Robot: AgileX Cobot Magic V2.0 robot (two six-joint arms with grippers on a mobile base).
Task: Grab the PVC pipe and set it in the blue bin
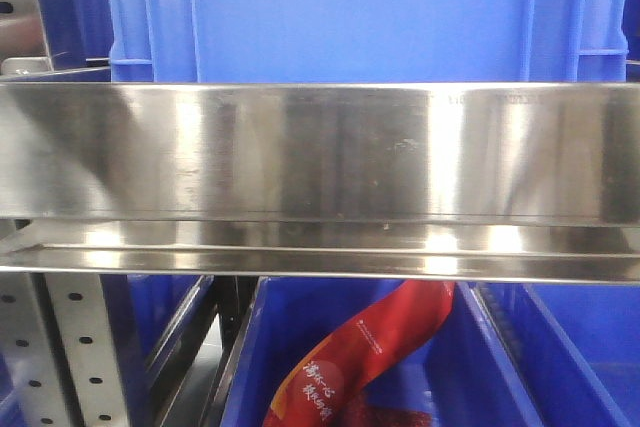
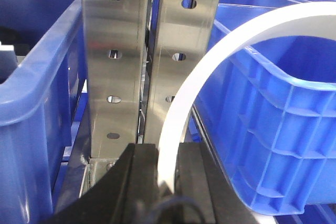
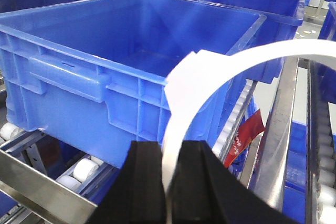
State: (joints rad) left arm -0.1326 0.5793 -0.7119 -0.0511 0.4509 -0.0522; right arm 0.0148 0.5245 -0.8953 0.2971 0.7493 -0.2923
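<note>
The PVC pipe [image 2: 181,108] is a white, flat-looking length that bends in an arc. In the left wrist view it rises from between the black fingers of my left gripper [image 2: 167,153], which is shut on it, and curves right over a blue bin [image 2: 273,129]. In the right wrist view my right gripper [image 3: 170,148] is shut on the white PVC pipe [image 3: 210,74] too; it arcs up and to the right. An empty blue bin [image 3: 68,90] stands just beyond that gripper on white rollers. No gripper shows in the front view.
Two perforated steel uprights [image 2: 113,61] stand right ahead of the left gripper, with another blue bin [image 2: 31,108] to the left. The front view shows a steel shelf rail [image 1: 320,157], a blue bin [image 1: 350,17] above, and a red packet [image 1: 350,357] below. More bins stand behind.
</note>
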